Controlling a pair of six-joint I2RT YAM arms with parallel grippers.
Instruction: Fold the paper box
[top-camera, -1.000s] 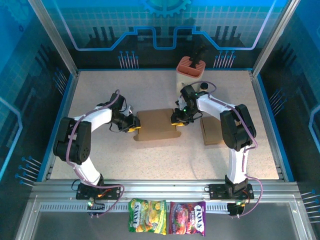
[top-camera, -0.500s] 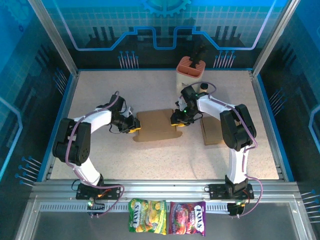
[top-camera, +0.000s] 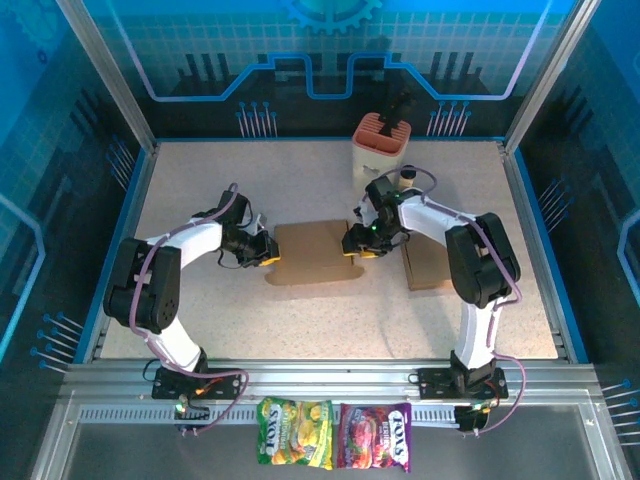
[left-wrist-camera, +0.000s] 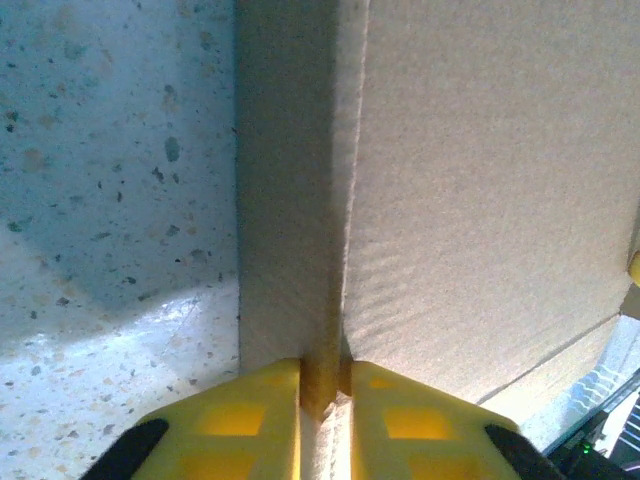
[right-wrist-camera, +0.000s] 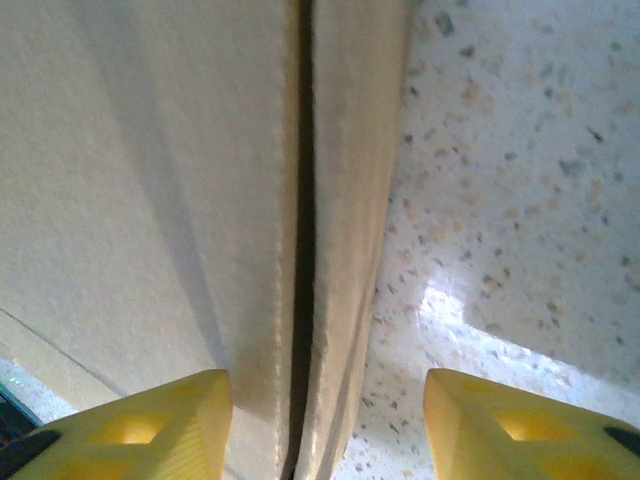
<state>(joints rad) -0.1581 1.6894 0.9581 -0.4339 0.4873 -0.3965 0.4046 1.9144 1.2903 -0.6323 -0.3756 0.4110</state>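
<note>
Overhead, you see the partly folded paper box (top-camera: 312, 252) lying in the middle of the speckled table (top-camera: 200, 180), between your two arms. Your left arm runs up the left side from its base, bends at the elbow and sends its forearm rightward, so the left gripper (top-camera: 266, 250) sits at the box's left edge. Your right arm climbs the right side, folds at the elbow and reaches leftward, bringing the right gripper (top-camera: 358, 243) to the box's right edge. A second cardboard piece (top-camera: 428, 265) lies partly under that right forearm, an orange holder (top-camera: 382, 140) stands at the back, and two candy bags (top-camera: 335, 435) rest on the near rail.

From your left wrist, the yellow fingers (left-wrist-camera: 235, 415) are drawn nearly together, pinching the box's thin cardboard edge between them.

From your right wrist, the yellow fingers (right-wrist-camera: 150, 420) stand wide apart. The box's doubled edge runs between them, close beside the left finger, while the right finger hangs over bare table, clear of the cardboard; nothing is gripped.
</note>
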